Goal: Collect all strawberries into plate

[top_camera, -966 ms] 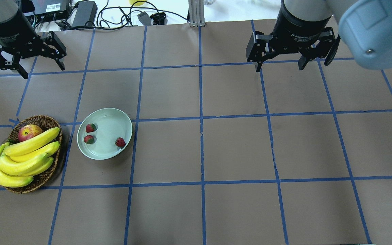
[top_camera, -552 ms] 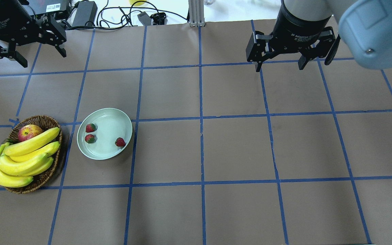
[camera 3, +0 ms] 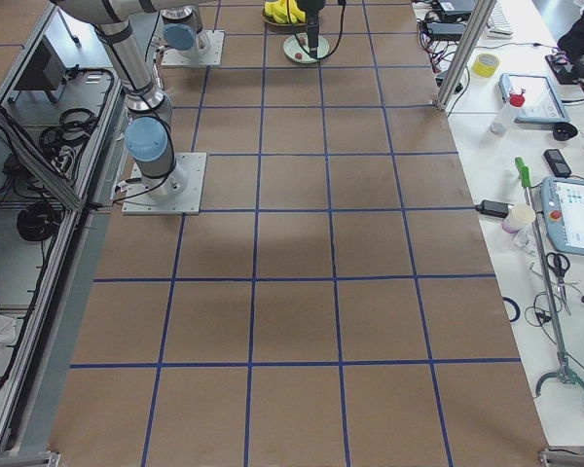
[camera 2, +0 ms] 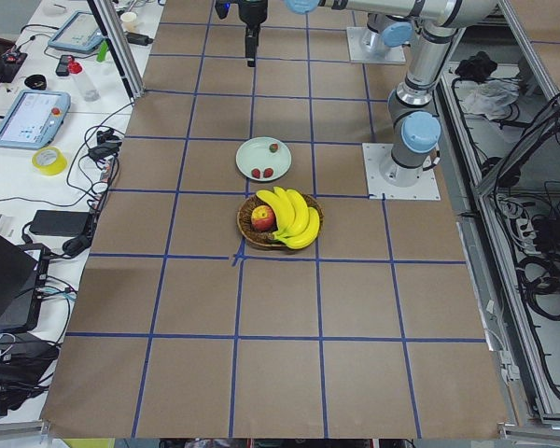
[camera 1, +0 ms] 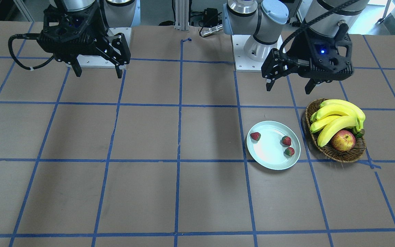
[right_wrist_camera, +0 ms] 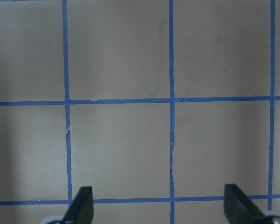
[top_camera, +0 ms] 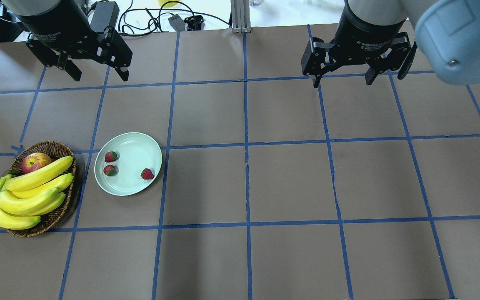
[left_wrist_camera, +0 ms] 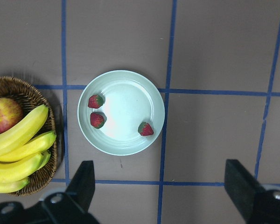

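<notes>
Three small red strawberries (top_camera: 111, 156) (top_camera: 109, 170) (top_camera: 147, 174) lie inside the pale mint-blue plate (top_camera: 128, 189). They also show in the left wrist view (left_wrist_camera: 95, 101) (left_wrist_camera: 97, 120) (left_wrist_camera: 145, 129) on the plate (left_wrist_camera: 121, 147), and in the front-facing view (camera 1: 255, 136) on the plate (camera 1: 269, 164). My left gripper (top_camera: 98, 77) is open and empty, high above the table behind the plate. My right gripper (top_camera: 342, 82) is open and empty, far to the right over bare table.
A brown wicker basket (top_camera: 63, 210) left of the plate holds a bunch of bananas (top_camera: 23, 196) and a red-yellow apple (top_camera: 35, 161). Cables and power bricks (top_camera: 104, 14) lie past the table's far edge. Blue tape lines grid the brown table.
My left gripper has swung rightward along the table's back edge, from the far left corner to behind the plate. The right gripper, plate and strawberries have not moved.
</notes>
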`<state>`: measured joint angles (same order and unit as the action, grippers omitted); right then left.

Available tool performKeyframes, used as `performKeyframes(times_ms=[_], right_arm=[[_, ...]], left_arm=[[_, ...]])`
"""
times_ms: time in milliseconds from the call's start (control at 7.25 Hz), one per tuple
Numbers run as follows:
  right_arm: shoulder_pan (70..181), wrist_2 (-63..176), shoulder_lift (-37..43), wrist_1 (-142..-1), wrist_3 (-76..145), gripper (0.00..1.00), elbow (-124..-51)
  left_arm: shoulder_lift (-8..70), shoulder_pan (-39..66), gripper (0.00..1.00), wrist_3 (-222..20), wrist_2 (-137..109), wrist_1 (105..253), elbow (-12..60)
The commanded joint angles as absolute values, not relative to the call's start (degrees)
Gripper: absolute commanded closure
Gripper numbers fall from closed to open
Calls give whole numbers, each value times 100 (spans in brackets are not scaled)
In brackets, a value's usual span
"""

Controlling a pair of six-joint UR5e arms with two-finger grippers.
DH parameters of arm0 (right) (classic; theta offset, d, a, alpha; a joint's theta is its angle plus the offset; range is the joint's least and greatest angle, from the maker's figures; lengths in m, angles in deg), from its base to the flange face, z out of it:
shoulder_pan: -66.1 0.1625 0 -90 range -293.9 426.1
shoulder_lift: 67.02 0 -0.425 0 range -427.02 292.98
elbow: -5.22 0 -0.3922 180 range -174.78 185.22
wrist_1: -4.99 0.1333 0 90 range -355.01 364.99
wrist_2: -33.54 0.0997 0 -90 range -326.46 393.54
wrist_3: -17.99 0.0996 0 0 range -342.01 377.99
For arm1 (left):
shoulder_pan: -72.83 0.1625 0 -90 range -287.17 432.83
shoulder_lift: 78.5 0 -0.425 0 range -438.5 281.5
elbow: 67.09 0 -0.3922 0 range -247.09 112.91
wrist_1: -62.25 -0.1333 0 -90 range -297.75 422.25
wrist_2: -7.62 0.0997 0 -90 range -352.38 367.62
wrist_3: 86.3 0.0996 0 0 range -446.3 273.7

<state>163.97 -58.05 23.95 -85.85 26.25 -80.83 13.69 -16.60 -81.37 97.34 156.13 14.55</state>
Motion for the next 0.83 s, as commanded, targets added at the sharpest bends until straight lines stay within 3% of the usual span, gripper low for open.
performKeyframes(times_ms=[0, 690], right_arm=[[16401, -5805, 2395, -8588, 2625, 0, -8082], [16401, -5805, 2395, -8589, 2625, 0, -8082]], left_arm=[[1133, -1735, 0, -8094, 9736, 15795, 1491], [1088, -1647, 0, -8268, 9806, 15937, 1895]])
